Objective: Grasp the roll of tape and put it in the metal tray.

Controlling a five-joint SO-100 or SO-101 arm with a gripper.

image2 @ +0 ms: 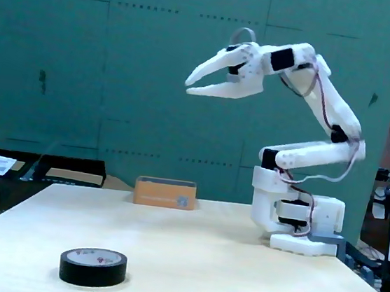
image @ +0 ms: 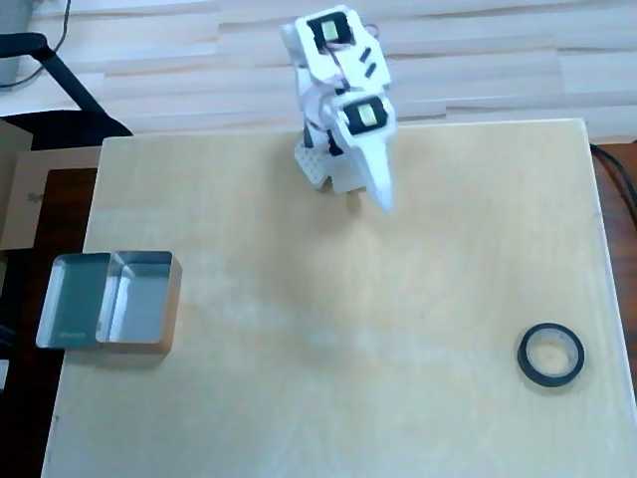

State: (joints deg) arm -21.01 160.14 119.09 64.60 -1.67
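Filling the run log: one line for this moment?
gripper: open, empty, raised high | roll of tape: on table, untouched, overhead-view right | metal tray: overhead-view left edge, empty | grasp: not started

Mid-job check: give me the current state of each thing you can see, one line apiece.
Pincer: open, empty, raised high above the table.
Roll of tape: lying flat on the table near the right edge in the overhead view, not grasped.
Metal tray: upright at the table's left edge in the overhead view, nothing visible inside.
Table: wooden top, holding the tape, tray and arm base.
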